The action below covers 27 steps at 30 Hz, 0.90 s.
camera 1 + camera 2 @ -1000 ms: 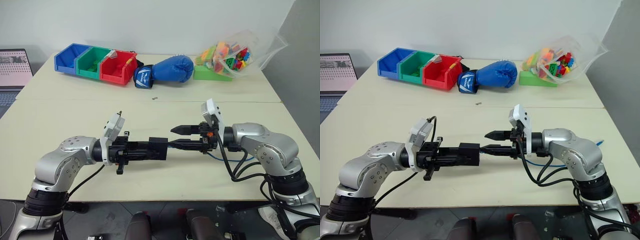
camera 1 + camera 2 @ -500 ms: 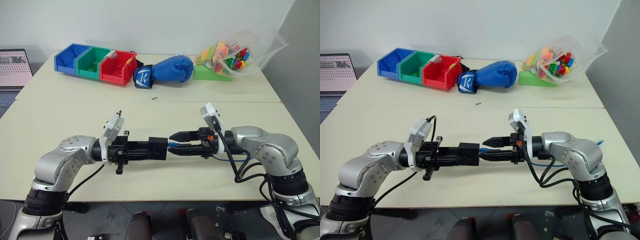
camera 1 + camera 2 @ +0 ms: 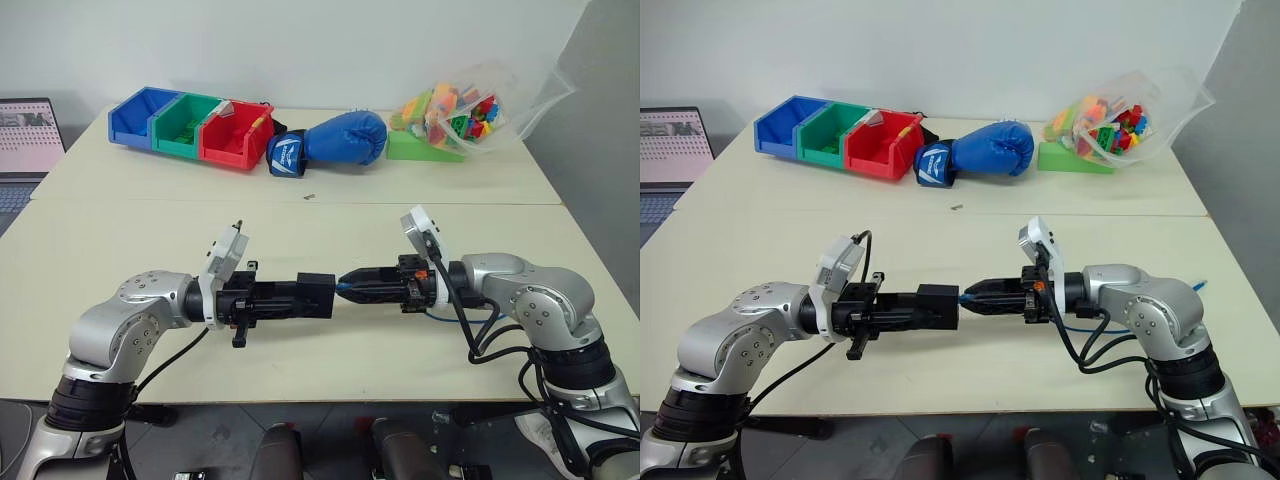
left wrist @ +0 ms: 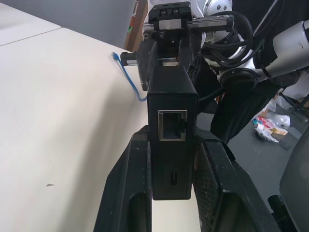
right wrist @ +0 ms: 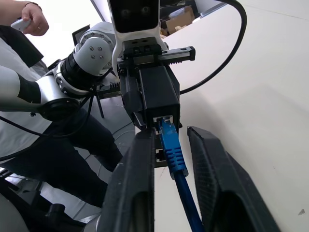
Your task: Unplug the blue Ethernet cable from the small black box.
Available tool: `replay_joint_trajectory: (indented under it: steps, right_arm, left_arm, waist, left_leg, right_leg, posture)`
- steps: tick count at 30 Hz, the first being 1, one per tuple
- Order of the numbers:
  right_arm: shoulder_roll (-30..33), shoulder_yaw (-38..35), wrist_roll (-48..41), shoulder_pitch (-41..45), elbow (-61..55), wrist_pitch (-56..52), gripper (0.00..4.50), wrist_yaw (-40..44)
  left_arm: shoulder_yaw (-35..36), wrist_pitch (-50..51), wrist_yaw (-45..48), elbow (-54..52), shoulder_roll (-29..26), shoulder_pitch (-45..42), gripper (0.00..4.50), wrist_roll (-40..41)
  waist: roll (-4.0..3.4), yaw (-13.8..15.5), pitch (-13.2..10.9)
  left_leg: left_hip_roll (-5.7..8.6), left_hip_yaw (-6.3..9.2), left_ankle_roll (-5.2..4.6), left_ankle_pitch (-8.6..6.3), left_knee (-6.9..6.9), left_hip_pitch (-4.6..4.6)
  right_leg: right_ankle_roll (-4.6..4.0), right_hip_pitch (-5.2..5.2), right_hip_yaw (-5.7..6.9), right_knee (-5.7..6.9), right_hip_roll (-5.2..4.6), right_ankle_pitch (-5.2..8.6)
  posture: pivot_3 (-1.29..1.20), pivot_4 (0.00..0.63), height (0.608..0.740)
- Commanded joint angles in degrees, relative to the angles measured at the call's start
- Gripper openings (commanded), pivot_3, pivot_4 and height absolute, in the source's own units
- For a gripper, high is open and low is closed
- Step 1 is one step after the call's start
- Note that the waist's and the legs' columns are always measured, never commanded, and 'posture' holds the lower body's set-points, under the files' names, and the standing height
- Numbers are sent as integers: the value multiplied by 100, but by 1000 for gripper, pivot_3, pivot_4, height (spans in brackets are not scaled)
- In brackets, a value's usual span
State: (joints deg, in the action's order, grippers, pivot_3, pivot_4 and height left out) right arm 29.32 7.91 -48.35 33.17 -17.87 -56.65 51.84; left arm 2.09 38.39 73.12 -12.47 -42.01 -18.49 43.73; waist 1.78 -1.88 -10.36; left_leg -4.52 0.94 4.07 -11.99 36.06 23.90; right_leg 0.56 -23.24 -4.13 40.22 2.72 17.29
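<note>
Head views: small black box (image 3: 316,296) clamped in left gripper (image 3: 300,297) above the tabletop (image 3: 120,230) front edge, braced for the pull. Right wrist view: right gripper (image 5: 167,145) fingers closing around blue Ethernet cable (image 5: 170,151) plug, seated in port.

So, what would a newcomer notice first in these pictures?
Above the near table edge, the left gripper holds a small matte black box, and the right gripper has its two black fingers about the plug of the thin blue Ethernet cable. At the far edge lies a blue boxing glove.
</note>
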Motion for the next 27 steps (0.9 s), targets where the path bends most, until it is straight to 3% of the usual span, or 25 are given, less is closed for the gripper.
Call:
replay_joint_trajectory:
  steps: [1,11,23,27]
  right_arm:
    - [62,-94,7,63,-110,101,60,64]
    - [62,-109,-34,118,-73,42,58,95]
    - [618,-233,250,-78,253,214,58,360]
    - [273,-176,1139,185,1073,1044,58,-332]
  left_arm:
    - [136,-68,14,-87,-34,-42,776,67]
    - [118,-34,-24,-116,6,-50,776,102]
    - [565,-105,-152,-37,-208,332,776,51]
    - [784,-94,-376,-14,-210,515,776,34]
  waist:
    - [0,0,0]
    - [0,0,0]
    - [0,-1,0]
    - [1,-16,0]
  left_leg:
    - [0,0,0,0,0,0]
    - [0,0,0,0,0,0]
    - [-1,0,0,0,-2,0]
    - [-1,-1,0,0,-3,0]
  right_leg:
    - [0,0,0,0,0,0]
    - [0,0,0,-1,0,0]
    - [-2,-1,0,-3,0,1]
    - [-3,-2,0,-3,0,2]
  posture:
    - [0,150,740]
    - [0,150,740]
    - [0,150,740]
    - [0,150,740]
